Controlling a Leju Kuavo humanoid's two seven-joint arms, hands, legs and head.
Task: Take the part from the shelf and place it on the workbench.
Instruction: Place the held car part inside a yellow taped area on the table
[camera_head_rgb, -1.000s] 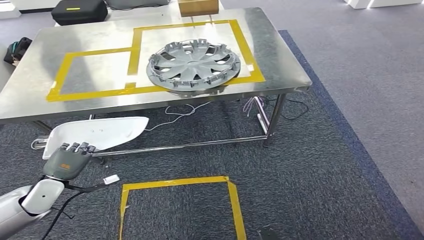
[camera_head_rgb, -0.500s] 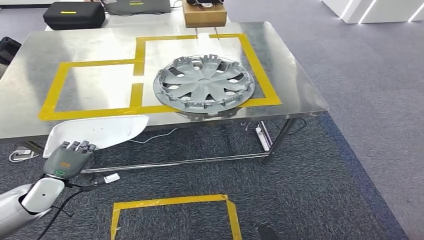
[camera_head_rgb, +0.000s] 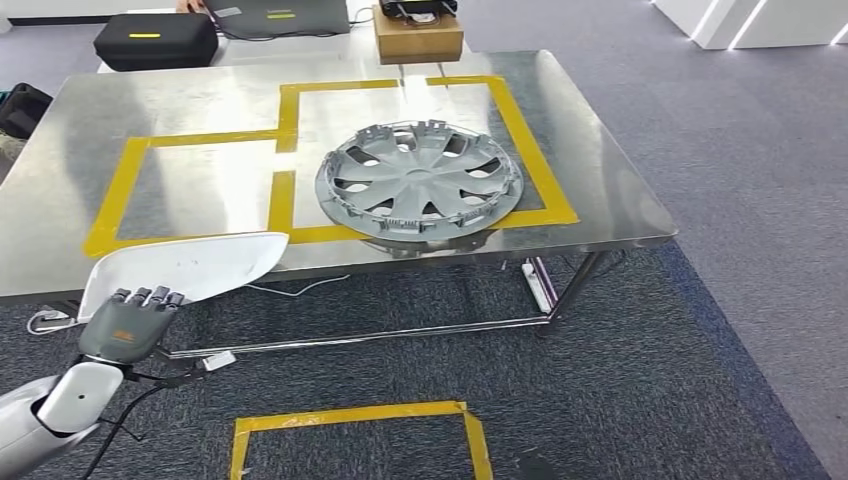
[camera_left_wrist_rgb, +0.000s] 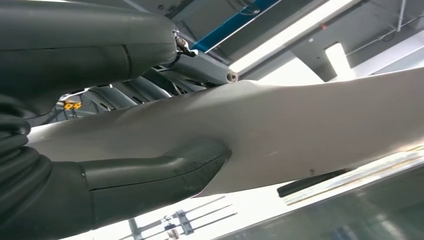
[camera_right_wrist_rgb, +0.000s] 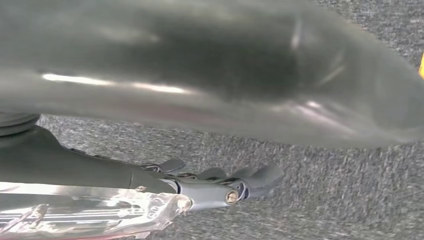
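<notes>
Workbench (camera_head_rgb: 600, 190) nearer now; left hand (camera_head_rgb: 125, 325) gripping white part (camera_head_rgb: 185, 268), tapered end rightward.

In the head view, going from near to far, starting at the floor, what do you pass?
Yellow tape square on the carpet → left hand → white part it holds → grey wheel cover on the steel workbench → wooden box at the far edge.

One wheel cover (camera_head_rgb: 418, 180), one white panel part (camera_head_rgb: 185, 268), one black case (camera_head_rgb: 156, 40), one wooden box (camera_head_rgb: 418, 38), one steel workbench (camera_head_rgb: 610, 190).
</notes>
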